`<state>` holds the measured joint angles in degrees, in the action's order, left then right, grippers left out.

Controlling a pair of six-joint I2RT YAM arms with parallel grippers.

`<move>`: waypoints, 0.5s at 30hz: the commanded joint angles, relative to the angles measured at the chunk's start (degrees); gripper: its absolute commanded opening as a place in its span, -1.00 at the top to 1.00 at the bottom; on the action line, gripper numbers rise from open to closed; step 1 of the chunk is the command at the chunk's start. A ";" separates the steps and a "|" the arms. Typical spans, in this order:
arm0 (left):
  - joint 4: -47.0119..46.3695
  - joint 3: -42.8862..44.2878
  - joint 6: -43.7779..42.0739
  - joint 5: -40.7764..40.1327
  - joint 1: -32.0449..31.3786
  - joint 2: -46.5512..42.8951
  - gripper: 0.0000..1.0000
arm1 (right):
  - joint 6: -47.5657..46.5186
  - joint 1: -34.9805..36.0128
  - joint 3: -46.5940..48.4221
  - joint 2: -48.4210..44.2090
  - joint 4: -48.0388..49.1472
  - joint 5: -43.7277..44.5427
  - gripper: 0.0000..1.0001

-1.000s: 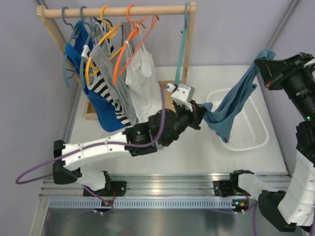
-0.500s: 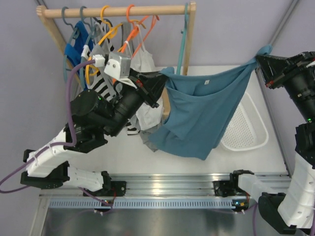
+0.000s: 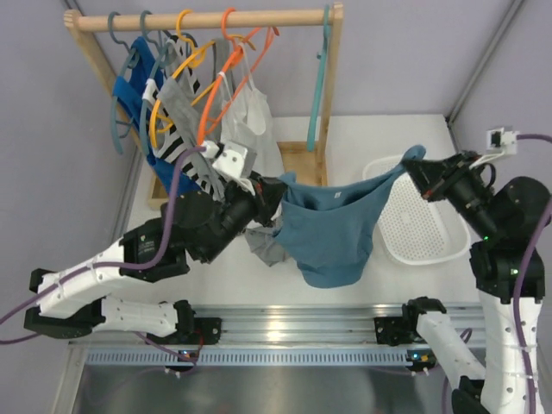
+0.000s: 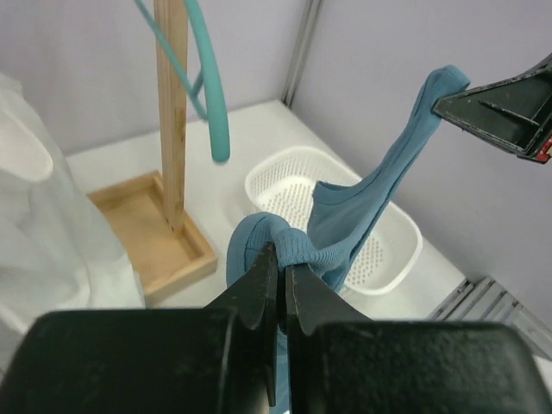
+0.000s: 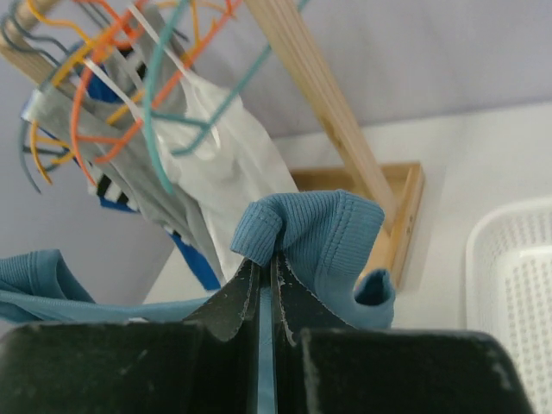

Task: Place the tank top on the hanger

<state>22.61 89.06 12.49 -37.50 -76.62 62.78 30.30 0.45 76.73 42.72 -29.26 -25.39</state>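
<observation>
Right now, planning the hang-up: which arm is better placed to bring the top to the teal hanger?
Likely left. The left claw grips the top nearest the hanger; the right claw grips it farther off, above the basket.

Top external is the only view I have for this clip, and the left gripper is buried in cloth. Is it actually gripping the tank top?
Observer: Yes. The left wrist view shows the left gripper with its jaws shut on a rolled, ribbed edge of the tank top.
Operator: And the right side?
Observer: The right wrist view shows the right gripper pinched on a folded ribbed edge as well, with a bit of cloth poking up above the tips.
Operator: Is the hanger caught in the cloth?
Observer: No. In the left wrist view the hanger hangs apart from the top, its lower end free beside the wooden post.
</observation>
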 commanded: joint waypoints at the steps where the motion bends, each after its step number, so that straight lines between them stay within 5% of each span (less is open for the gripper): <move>1: 4.72 -9.21 9.03 -1.53 -0.11 -3.45 1.00 | 3.88 2.53 -11.40 -5.61 5.08 0.60 1.00; 8: 8.68 -26.82 22.38 2.23 3.04 -5.22 1.00 | 5.91 16.23 -30.91 -10.46 7.72 9.89 1.00; 15: 4.90 -37.46 23.02 20.25 22.64 -6.71 1.00 | 7.84 41.52 -35.07 -0.90 7.73 29.15 1.00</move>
<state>30.70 53.04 33.47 -26.11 -58.28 58.43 36.64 34.30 41.85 39.11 -25.69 -8.21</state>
